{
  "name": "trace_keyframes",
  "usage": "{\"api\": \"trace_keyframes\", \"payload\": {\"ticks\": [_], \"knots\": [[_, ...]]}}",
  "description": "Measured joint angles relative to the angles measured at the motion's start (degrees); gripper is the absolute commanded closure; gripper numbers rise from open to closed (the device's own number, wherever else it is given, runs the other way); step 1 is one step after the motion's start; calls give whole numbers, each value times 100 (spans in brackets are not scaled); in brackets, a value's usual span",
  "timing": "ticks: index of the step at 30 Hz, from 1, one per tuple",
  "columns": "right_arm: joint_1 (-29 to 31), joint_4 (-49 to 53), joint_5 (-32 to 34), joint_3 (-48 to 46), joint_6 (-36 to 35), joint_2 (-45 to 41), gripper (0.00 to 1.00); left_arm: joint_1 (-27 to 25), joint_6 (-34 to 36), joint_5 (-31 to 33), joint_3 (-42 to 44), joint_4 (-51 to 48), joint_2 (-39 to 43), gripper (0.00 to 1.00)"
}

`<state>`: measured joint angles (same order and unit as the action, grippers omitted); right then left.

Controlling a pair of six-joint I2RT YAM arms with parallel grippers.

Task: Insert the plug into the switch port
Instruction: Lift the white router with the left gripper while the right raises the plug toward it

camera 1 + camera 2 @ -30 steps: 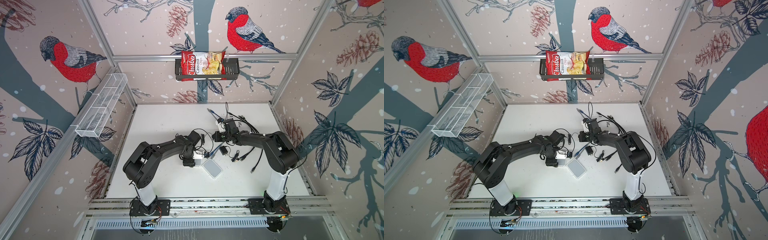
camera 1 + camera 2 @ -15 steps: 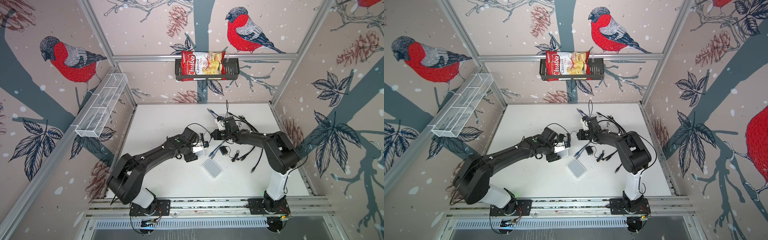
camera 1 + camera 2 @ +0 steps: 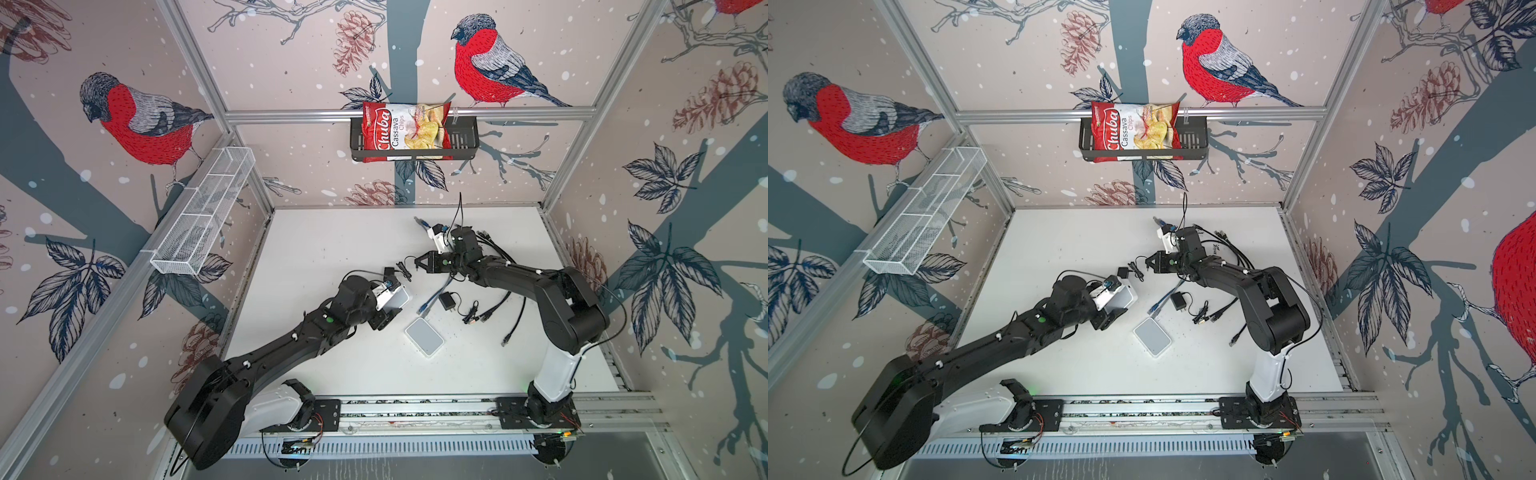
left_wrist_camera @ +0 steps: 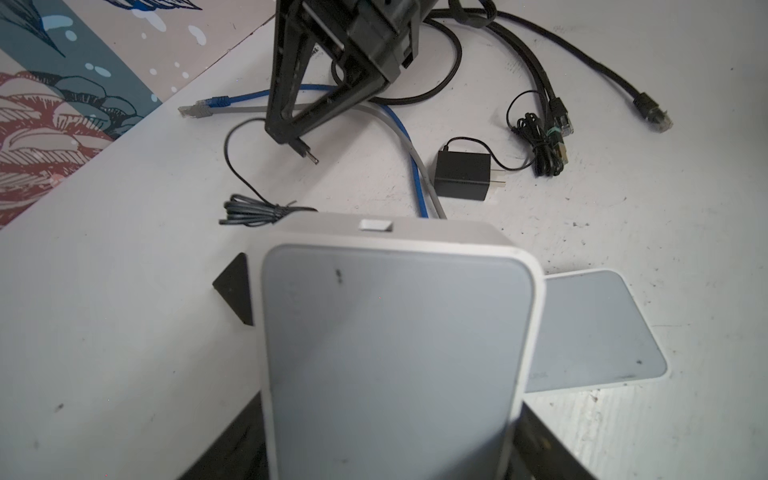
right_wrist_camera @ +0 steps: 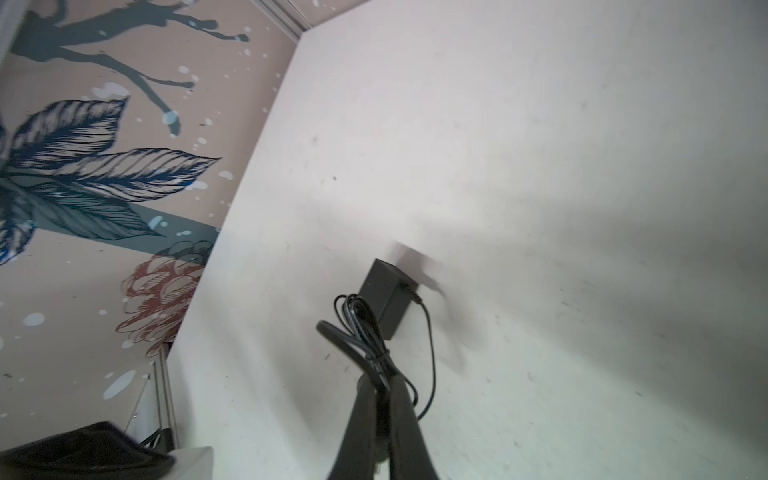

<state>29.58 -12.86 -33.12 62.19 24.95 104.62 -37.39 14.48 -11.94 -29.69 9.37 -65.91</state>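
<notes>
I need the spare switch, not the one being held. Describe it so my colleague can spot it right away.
Look at the white table, just nearer the arm bases than the tangle of cables. The spare switch lies flat there, a rounded white rectangle with a pale grey-blue top. Unlike the held switch, clamped between the fingers of the left gripper, nothing touches it.
</notes>
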Motion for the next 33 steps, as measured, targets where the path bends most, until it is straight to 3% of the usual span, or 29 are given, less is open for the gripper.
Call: {"api": "trace_keyframes", "payload": {"ticks": [12,24,33], "knots": [[227,-1753,-981,-608,514,-367,98,-2,-966,229,1193,2269,105,36],[575,-2564,-1049,-876,667,-566,98,-4,-1141,603,1703,3998,-695,36],[828,-2640,-1038,-940,505,-597,98,-4,-1213,599,1703,4577,-1034,36]]}}
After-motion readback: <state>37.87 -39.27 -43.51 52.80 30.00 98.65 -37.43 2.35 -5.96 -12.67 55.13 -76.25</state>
